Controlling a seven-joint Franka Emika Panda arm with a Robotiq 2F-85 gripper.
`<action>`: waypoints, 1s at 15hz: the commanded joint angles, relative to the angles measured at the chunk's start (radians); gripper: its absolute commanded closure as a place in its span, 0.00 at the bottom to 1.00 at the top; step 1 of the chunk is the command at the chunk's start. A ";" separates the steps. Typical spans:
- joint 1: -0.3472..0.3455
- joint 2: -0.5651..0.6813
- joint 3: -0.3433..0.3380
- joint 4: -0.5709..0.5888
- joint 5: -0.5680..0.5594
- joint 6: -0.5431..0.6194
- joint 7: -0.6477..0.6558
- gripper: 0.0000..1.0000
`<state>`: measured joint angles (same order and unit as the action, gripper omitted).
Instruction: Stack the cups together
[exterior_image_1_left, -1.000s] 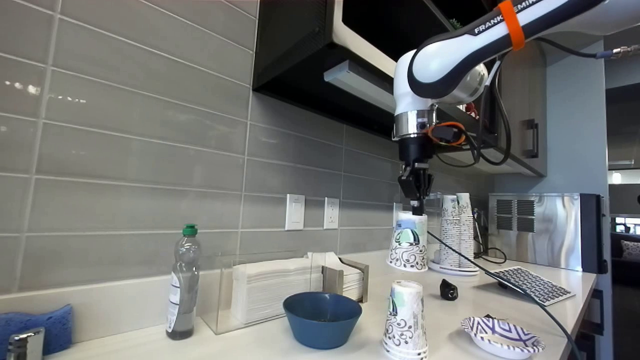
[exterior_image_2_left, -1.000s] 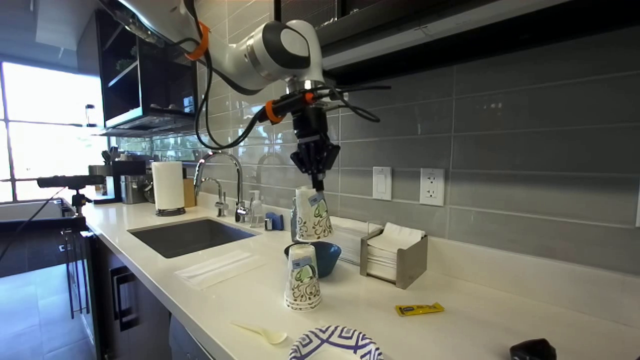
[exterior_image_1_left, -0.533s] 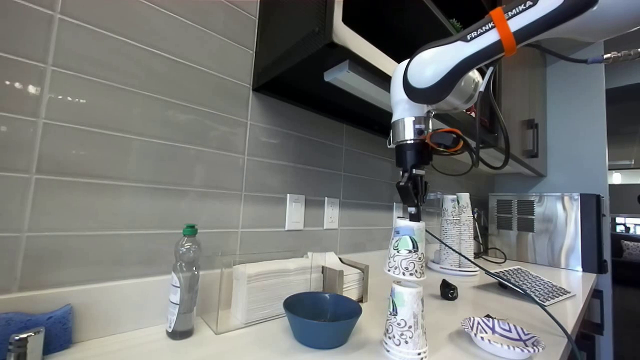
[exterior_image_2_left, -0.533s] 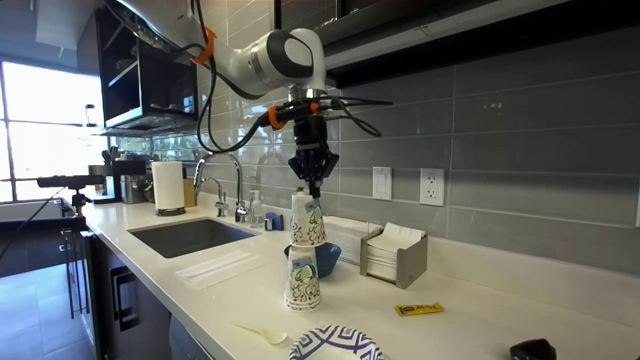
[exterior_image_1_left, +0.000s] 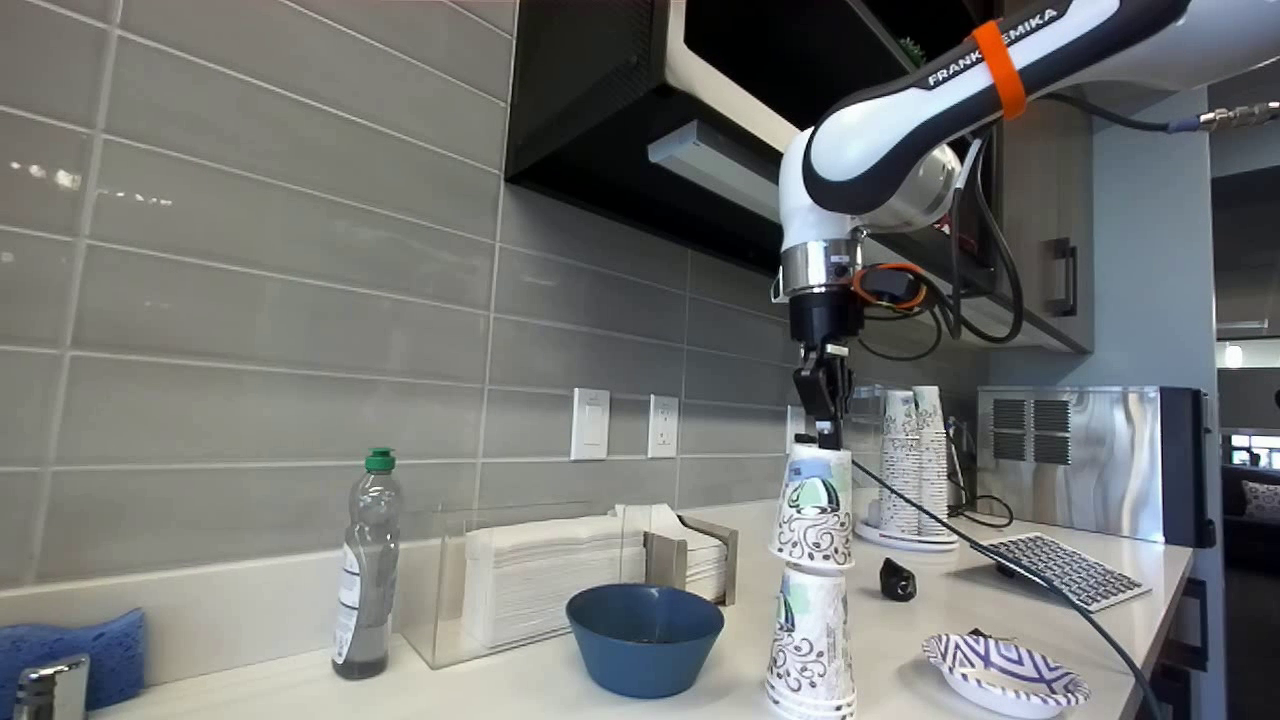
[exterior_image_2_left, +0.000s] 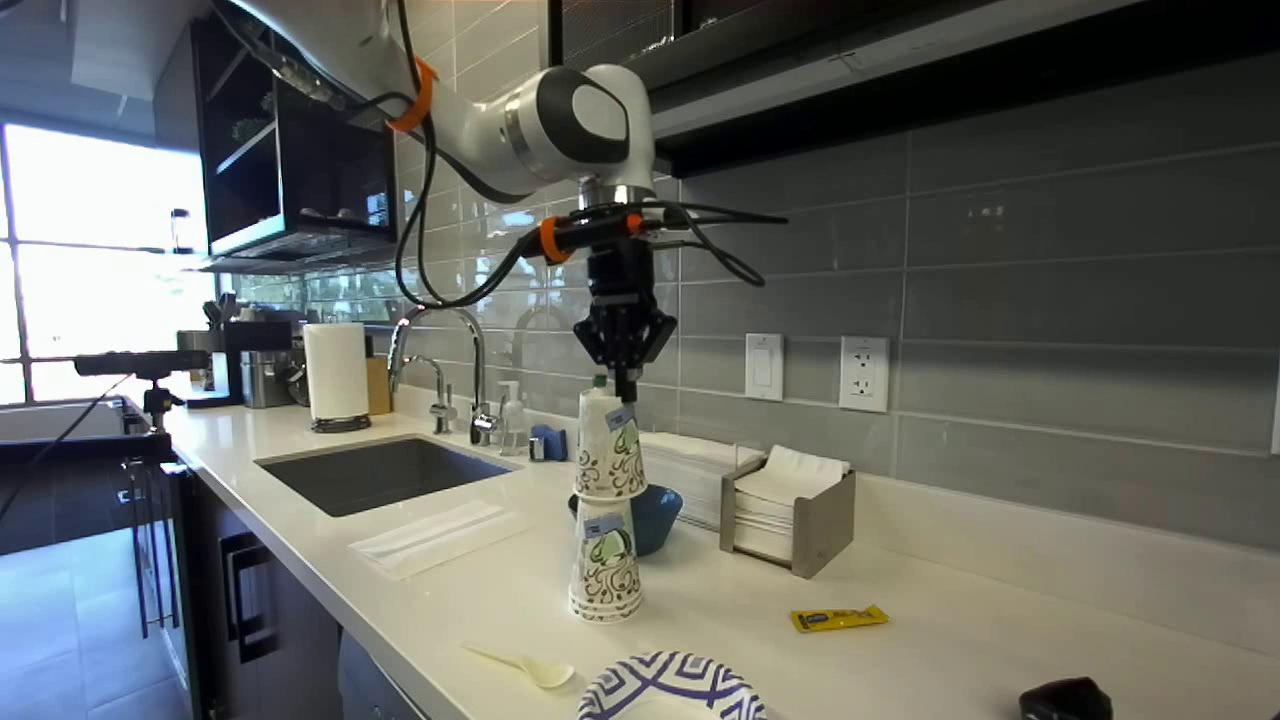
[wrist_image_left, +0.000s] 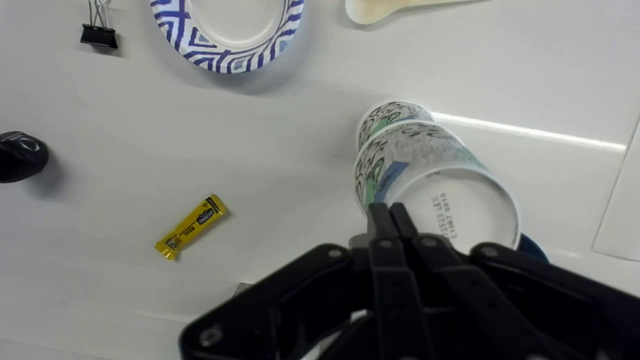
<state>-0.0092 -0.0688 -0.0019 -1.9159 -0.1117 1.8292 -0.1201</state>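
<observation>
My gripper points down, its fingers closed on the side of an upside-down paper cup at its base edge. The gripper also shows in an exterior view and the wrist view. The held cup also shows in an exterior view; its printed base shows in the wrist view. Directly below stands an upside-down stack of cups, also seen in an exterior view and the wrist view. The held cup's rim overlaps the stack's top; I cannot tell whether they touch.
A dark blue bowl stands beside the stack, near a napkin holder. A patterned plate, a spoon, a yellow packet and a black object lie on the counter. Taller cup stacks stand behind.
My gripper has lowered the held cup, closing the visible gap above the stack. It has also shifted slightly left in both exterior views. The stack below has not moved.
</observation>
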 joint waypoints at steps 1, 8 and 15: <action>0.003 0.014 -0.003 0.009 0.015 -0.017 -0.028 0.99; 0.000 0.022 -0.005 0.007 0.019 -0.013 -0.029 0.67; -0.001 -0.011 -0.008 -0.010 0.050 -0.021 -0.026 0.18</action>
<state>-0.0098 -0.0483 -0.0034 -1.9159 -0.1048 1.8292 -0.1312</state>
